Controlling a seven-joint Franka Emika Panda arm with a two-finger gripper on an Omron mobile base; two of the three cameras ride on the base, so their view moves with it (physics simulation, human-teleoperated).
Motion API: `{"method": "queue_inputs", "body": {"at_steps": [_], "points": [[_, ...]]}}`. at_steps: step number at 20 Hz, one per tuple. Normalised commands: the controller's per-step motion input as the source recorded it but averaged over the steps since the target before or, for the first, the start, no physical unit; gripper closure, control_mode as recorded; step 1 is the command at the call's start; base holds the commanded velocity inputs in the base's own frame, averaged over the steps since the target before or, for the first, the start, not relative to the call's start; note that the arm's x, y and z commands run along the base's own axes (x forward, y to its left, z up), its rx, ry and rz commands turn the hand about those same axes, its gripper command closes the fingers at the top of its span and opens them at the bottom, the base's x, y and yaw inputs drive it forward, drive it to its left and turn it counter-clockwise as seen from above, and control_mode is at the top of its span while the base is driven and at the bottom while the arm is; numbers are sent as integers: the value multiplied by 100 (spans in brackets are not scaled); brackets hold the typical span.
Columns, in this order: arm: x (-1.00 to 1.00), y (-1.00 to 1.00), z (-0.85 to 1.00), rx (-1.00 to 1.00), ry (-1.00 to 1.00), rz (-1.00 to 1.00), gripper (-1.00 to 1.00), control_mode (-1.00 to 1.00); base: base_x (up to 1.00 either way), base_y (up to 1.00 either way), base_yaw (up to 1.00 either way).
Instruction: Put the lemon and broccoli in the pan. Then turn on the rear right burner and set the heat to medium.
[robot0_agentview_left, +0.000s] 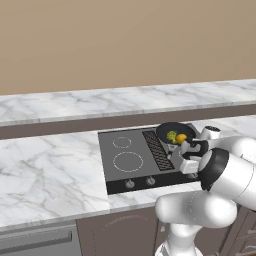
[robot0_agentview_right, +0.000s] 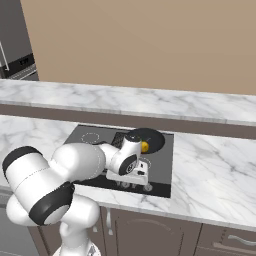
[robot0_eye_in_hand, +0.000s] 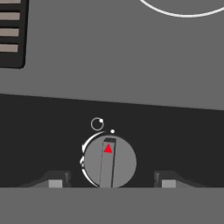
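The black pan (robot0_agentview_left: 175, 131) sits on the stove's rear right burner. In it lie the green broccoli (robot0_agentview_left: 171, 135) and, right beside it, the yellow lemon (robot0_agentview_left: 182, 138). From the right base view the lemon (robot0_agentview_right: 145, 146) peeks out behind the hand, inside the pan (robot0_agentview_right: 155, 136). My gripper (robot0_eye_in_hand: 111, 183) points down at the stove's front strip and straddles a round grey knob (robot0_eye_in_hand: 109, 162). The knob's red marker points toward the small white dot above it. The fingertips (robot0_eye_in_hand: 55, 183) stand apart from the knob on both sides, so the gripper is open. The hand (robot0_agentview_right: 131, 165) hovers low over the knob row.
The dark cooktop (robot0_agentview_left: 120, 172) is set into a marble counter (robot0_agentview_left: 45, 170). Two more knobs (robot0_agentview_left: 130, 184) show at its front left, a vent grille (robot0_agentview_left: 157, 150) runs down its middle, and a raised marble ledge (robot0_agentview_left: 100, 100) backs it.
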Motion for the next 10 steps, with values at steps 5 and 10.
{"method": "queue_inputs", "body": {"at_steps": [5,10], "points": [[0,0,0,0,0,0,100,-100,0,0,0],[0,0,0,0,0,0,100,-100,0,0,0]]}}
